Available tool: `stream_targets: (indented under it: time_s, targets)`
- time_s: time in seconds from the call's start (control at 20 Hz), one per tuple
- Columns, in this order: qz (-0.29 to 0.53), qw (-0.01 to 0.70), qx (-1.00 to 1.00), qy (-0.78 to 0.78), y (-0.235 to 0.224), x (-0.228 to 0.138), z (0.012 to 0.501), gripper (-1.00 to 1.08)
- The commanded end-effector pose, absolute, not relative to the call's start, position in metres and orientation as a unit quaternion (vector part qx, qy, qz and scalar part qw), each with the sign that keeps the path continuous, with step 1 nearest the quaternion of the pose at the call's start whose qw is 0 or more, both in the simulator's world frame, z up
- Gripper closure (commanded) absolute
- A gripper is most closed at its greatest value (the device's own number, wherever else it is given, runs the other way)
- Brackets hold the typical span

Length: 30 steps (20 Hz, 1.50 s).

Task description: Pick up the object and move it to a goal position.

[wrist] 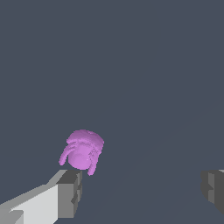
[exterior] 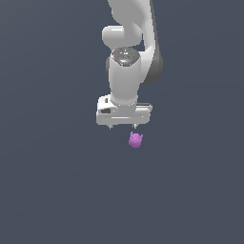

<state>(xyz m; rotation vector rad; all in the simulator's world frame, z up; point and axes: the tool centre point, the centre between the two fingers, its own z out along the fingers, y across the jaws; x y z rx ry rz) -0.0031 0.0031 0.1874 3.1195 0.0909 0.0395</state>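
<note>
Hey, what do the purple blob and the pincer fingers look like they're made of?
Blob: matte, ribbed and lumpy, no glints; maybe soft plastic or rubber, but a render leaves that open. Fingers: flat grey, blocky, hard-looking pads, on a glossy white pincer body, like painted metal or plastic.

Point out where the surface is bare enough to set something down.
Almost everywhere: the dark grey surface shows nothing on every side. The only crowded patch is where the small lumpy purple blob sits by one fingertip of the open white gripper.

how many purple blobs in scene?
1. The purple blob sits just below the open hand, off-centre near one fingertip, not between them. No others visible in either view.
</note>
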Motion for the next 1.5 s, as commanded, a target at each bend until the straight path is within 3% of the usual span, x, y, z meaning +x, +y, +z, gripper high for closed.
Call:
stream_targets:
  time_s: [0.0, 1.45]
  targets:
    - [0.013, 0.01, 0.999, 0.028, 0.003, -0.003, 0.187, -0.92]
    - [0.001, 0.0, 0.99, -0.141, 0.069, -0.027, 0.095, -0.92]
